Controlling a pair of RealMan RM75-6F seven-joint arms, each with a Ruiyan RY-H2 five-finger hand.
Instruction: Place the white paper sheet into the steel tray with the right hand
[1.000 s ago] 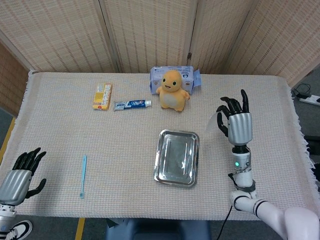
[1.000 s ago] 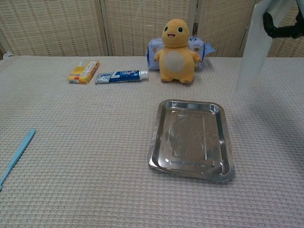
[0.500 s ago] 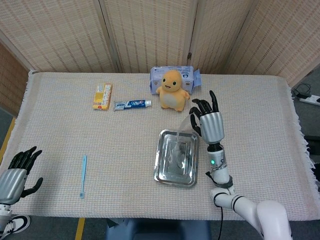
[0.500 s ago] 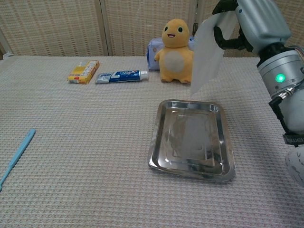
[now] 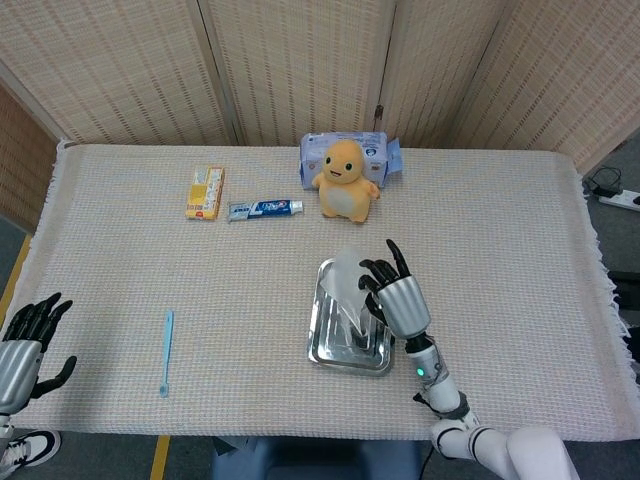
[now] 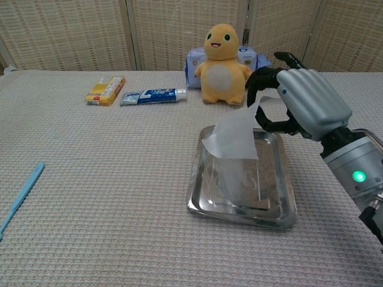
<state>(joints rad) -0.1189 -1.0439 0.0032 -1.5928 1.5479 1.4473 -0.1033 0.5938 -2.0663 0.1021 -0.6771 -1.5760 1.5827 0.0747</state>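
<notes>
The woven beige tablecloth (image 5: 500, 210) spreads its coarse, grippy weave under everything, and near its middle sits the steel tray (image 6: 197, 185), a shallow rounded-corner rectangle with a raised rim and a mirror-bright floor. Over the tray's right half hangs the right hand (image 6: 302, 101), metal-backed with dark fingers, pinching the top corner of the white paper sheet (image 6: 234, 139); the sheet is thin, limp and slightly see-through, draping down so that its lower edge appears to touch the tray floor while its upper part stands crumpled above the rim. To finish this step well, I would judge that the hand should sink a little lower toward the tray's centre so the sheet folds down inside the rim, then part its fingers cleanly and lift straight up, since such light paper could cling to a fingertip or slump over the left rim. Well behind the tray stands a soft, rounded orange plush toy (image 5: 345, 180) in front of a crinkly blue wipes packet (image 5: 378, 152). Far to the tray's front left, at the cloth's edge, the left hand (image 5: 22, 345) hovers with fingers apart, holding nothing. Behind and left of the tray lie a flattened toothpaste tube (image 5: 265, 208) and a small yellow box (image 5: 205, 192); a slim blue toothbrush (image 5: 166, 352) lies well to the left.
</notes>
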